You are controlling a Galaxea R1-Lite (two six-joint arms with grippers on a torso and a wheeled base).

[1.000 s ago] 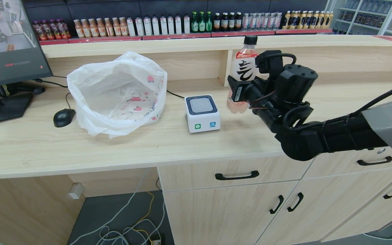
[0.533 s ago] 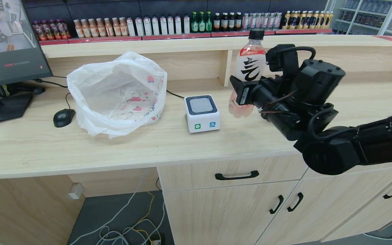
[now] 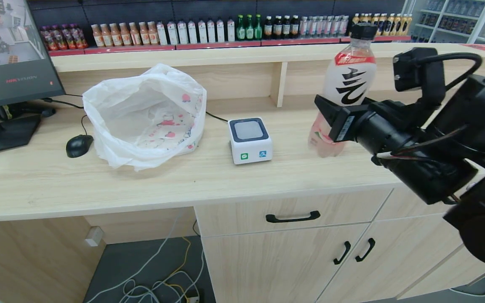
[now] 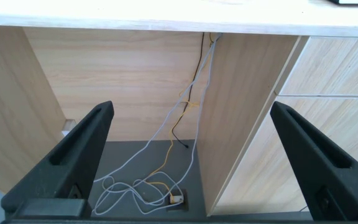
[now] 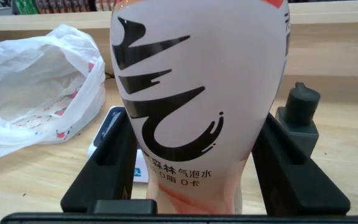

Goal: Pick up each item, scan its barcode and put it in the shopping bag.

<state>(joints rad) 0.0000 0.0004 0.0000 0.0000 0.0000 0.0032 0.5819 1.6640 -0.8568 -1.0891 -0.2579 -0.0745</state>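
Note:
A pink drink bottle [image 3: 347, 84] with a black cap and a white label stands upright in my right gripper [image 3: 331, 120], which is shut on its lower half and holds it above the counter, to the right of the white barcode scanner [image 3: 250, 139]. The right wrist view shows the bottle [image 5: 197, 106] between both fingers, with the scanner [image 5: 114, 146] and the bag [image 5: 39, 87] beyond it. The open white shopping bag [image 3: 145, 115] sits on the counter left of the scanner. My left gripper [image 4: 191, 155] hangs open in front of the counter edge, above the cables on the floor.
A black mouse [image 3: 78, 145] lies left of the bag and a monitor [image 3: 11, 54] stands at the far left. A raised wooden shelf [image 3: 225, 54] runs behind the counter, with rows of bottles [image 3: 225, 27] beyond. Drawers and cabinet doors [image 3: 293, 244] sit under the counter.
My right gripper has carried the bottle up and to the right, away from the scanner and closer to the camera. The bag, scanner and mouse have stayed put.

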